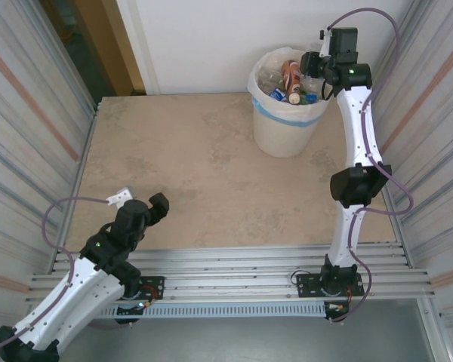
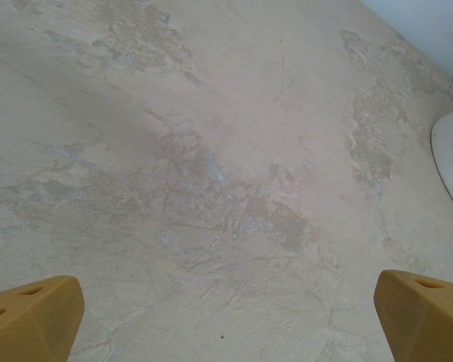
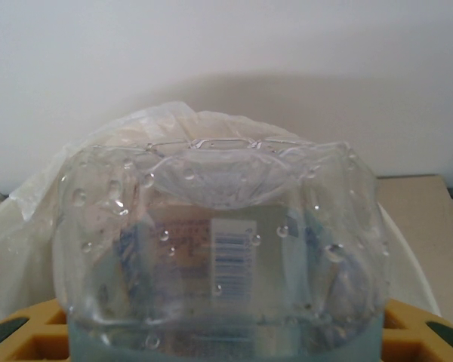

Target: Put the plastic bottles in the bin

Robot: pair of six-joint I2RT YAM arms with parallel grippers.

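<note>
The right tool point(image 1: 311, 66) hung over the bin point(image 1: 287, 128) at the far right of the bench point(image 1: 189, 166). Some plastic bottles point(image 1: 291, 83) lay inside the bin, one brown-orange. The left tool point(image 1: 140, 200) sat low at the near left, well apart from the bin.

From the left wrist, the left tool point(image 2: 226, 324) had its two yellow tips spread as wide as they go. Nothing was between them.

From the right wrist, the right tool point(image 3: 226, 343) was partly closed on a clear plastic bottle point(image 3: 223, 211). Its yellow fingers point(image 3: 30, 335) pressed on both sides. The bag liner point(image 3: 166, 124) of the bin showed just behind the bottle.

The bottle looked thin, light and almost empty. Little drops point(image 3: 147, 181) clung to its wall. I think it would squash if squeezed hard, and it could slip. Round the middle seemed the best place to hold it. A label point(image 3: 230, 253) with a bar code showed through the bottle, but the words were too blurry to read.
</note>
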